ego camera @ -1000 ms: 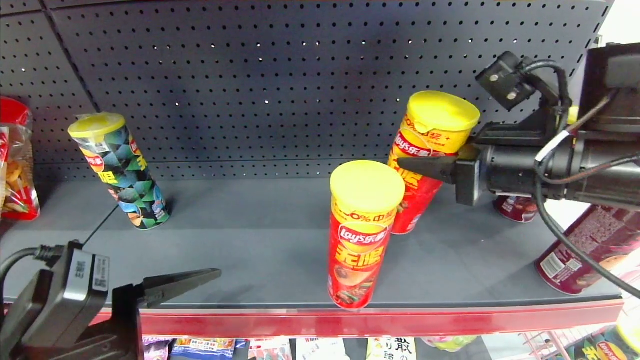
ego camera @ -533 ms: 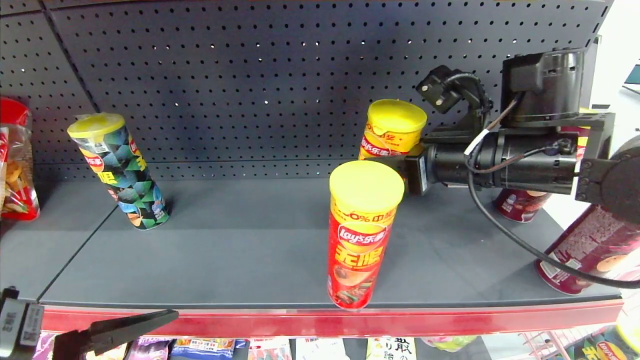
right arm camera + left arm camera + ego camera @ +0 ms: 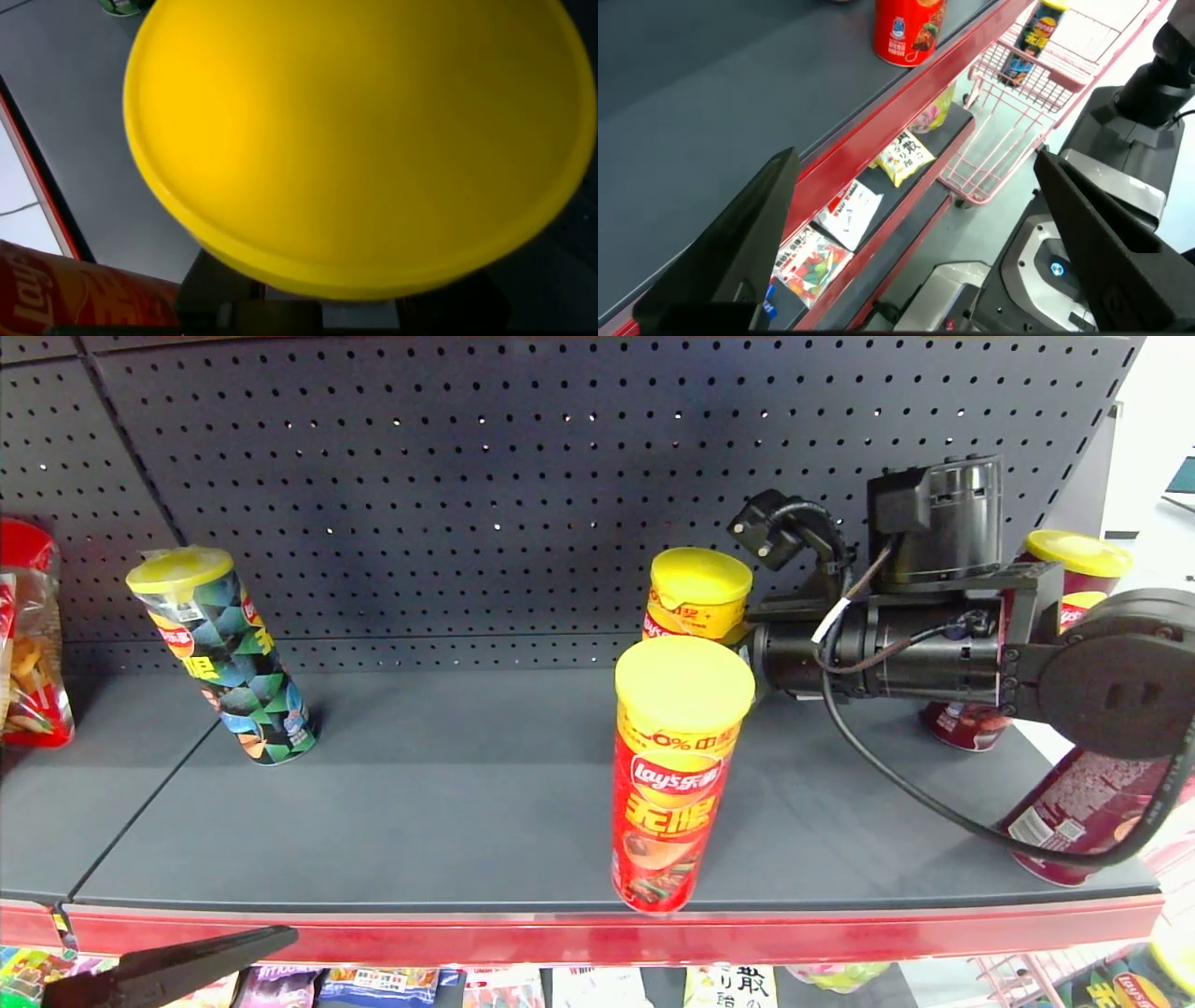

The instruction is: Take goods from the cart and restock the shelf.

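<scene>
Upper centre of the head view: a red crisp can (image 3: 700, 593) with a yellow lid, upright, just behind a matching can (image 3: 680, 775) at the front edge of the shelf (image 3: 448, 821). Base hidden, so cannot tell whether set down yet. Clamped near the top by the right pincer (image 3: 744, 637), closed on it from the right of the frame. Lower left: left pincer (image 3: 915, 243) spread wide, holding nothing, below the shelf lip. Already on the shelf: patterned can (image 3: 224, 653) at left, dark red cans (image 3: 1074, 821) at right. Judged mid-placement, with release and withdrawal yet to do, then more fetching, given a spare can (image 3: 1036, 28) in the pink cart (image 3: 999, 140).
</scene>
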